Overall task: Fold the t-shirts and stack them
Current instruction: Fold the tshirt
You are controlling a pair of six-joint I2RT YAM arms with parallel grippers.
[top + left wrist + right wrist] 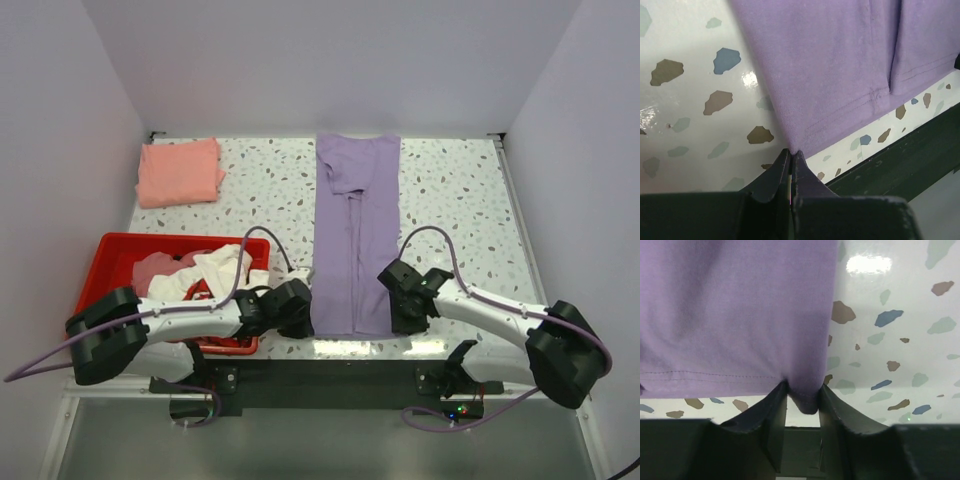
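Blocked near left by the red tray (108,252) heaped with tees (215,265), far left by the folded salmon tee (180,172). Open over bare desk (455,195) right of the lavender tee (357,235), and between it and the salmon one.

L arm (190,315) hides part of red tray (108,246) & its tees (218,265).

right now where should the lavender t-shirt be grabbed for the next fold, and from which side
Grip the lavender t-shirt by its two near hem corners, coming in low from the near side. It lies flat as a long narrow strip, hem toward the arms, so those corners are free. The left hand is shut on one corner, the right hand is closing on the other.
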